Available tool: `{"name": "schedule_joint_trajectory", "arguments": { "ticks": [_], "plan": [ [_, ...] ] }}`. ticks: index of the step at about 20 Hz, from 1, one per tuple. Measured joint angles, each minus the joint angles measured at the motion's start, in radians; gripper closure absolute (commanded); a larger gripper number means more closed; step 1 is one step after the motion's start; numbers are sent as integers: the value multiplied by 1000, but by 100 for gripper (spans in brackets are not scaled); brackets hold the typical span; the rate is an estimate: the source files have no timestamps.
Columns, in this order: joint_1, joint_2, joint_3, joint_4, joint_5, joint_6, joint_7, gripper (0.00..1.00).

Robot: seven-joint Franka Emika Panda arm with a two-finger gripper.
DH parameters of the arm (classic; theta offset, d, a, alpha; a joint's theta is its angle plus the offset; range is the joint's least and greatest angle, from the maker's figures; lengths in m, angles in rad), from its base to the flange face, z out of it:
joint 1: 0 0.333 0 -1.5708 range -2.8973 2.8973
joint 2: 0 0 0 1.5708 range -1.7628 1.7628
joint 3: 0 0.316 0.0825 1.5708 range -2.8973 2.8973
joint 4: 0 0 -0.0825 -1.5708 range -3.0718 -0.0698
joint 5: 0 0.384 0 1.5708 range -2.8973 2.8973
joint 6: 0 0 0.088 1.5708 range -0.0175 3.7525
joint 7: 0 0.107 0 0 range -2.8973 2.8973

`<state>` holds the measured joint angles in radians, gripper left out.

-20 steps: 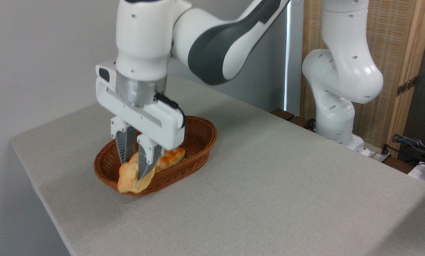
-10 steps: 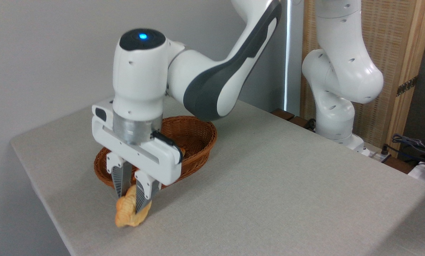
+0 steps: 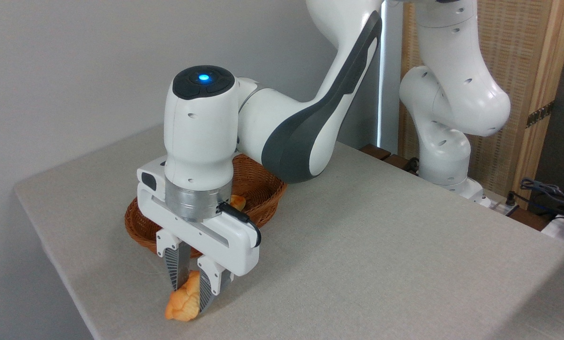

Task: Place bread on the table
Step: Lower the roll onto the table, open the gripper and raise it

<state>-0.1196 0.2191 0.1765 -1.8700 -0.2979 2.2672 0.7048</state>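
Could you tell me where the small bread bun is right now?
The bread is between the gripper's opening fingers at lower left, outside the wicker basket, near the table's front edge.

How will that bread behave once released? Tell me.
The bread looks lumpy and rounded, so it may rock or roll slightly. It sits near the table edge, so a roll could drop it. The gripper lifted it easily; probably light.

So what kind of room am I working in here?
Probably a robotics lab rather than a kitchen: a cloth-covered table against a bare wall, loose cables beside the arm's base, and a wicker basket.
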Motion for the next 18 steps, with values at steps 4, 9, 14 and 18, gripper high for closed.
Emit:
{"name": "schedule_joint_trajectory", "arguments": {
  "ticks": [4,9,14,18],
  "plan": [
    [3,-1,4,4,43,-24,0,0],
    [6,-17,41,36,70,-131,14,0],
    [17,-53,60,163,70,-345,20,0],
    [20,-135,24,185,70,-442,19,0]
  ]
}}
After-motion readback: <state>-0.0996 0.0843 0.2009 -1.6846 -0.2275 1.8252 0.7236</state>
